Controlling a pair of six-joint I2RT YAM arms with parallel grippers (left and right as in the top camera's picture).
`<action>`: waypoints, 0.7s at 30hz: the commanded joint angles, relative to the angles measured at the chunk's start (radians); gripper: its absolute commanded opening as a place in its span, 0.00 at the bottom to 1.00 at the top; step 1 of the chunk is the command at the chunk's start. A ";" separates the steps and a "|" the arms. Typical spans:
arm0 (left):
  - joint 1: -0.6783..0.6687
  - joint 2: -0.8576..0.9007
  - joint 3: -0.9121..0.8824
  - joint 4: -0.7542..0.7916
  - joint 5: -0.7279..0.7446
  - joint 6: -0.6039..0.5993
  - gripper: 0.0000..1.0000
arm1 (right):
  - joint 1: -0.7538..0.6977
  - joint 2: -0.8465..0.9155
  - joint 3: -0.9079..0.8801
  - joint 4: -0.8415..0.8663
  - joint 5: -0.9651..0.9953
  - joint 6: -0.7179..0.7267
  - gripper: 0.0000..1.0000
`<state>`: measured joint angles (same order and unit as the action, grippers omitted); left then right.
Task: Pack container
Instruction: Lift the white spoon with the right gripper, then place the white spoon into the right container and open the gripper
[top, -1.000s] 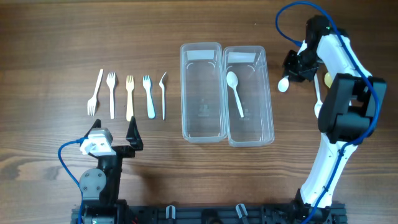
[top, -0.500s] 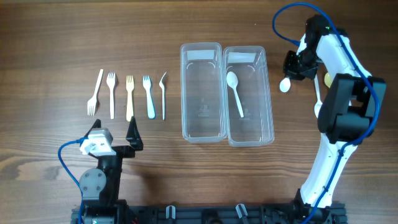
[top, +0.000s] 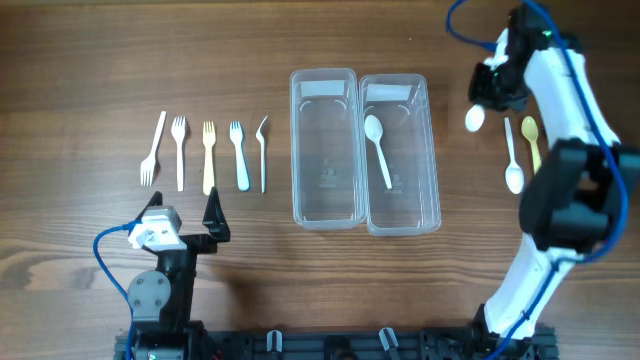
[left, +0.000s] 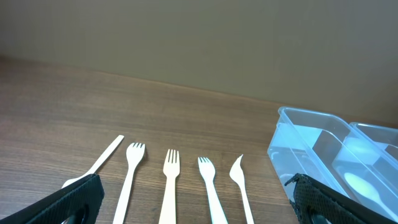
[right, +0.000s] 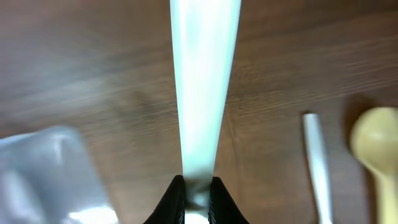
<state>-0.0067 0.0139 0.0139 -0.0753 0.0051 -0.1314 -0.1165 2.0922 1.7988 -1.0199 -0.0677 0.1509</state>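
Observation:
Two clear containers stand side by side, the left one (top: 325, 205) empty and the right one (top: 402, 215) holding one white spoon (top: 378, 150). My right gripper (top: 490, 92) is shut on another white spoon (top: 475, 119) and holds it above the table, right of the containers. In the right wrist view its fingers (right: 194, 190) pinch the spoon's handle (right: 202, 93). My left gripper (top: 185, 225) is open and empty, near the front edge below a row of forks (top: 208, 156). The left wrist view shows its fingers (left: 193, 205) wide apart with the forks (left: 169, 186) ahead.
A white spoon (top: 512, 155) and a yellow spoon (top: 531, 140) lie on the table at the right, under the right arm; both also show in the right wrist view (right: 317, 162) (right: 376, 143). A container corner (right: 43, 174) shows at that view's lower left.
My right gripper has moved right and toward the back with the white spoon, away from the right container. The left arm has not moved.

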 joint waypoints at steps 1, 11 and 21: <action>-0.005 -0.007 -0.008 0.000 0.012 0.023 1.00 | 0.002 -0.127 0.035 -0.003 -0.070 -0.020 0.04; -0.005 -0.007 -0.008 0.000 0.012 0.023 1.00 | 0.067 -0.226 0.031 -0.111 -0.225 -0.073 0.05; -0.005 -0.007 -0.008 0.000 0.012 0.023 1.00 | 0.280 -0.222 0.015 -0.136 -0.167 -0.124 0.05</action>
<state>-0.0067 0.0139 0.0139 -0.0753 0.0051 -0.1314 0.1093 1.8679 1.8210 -1.1469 -0.2581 0.0570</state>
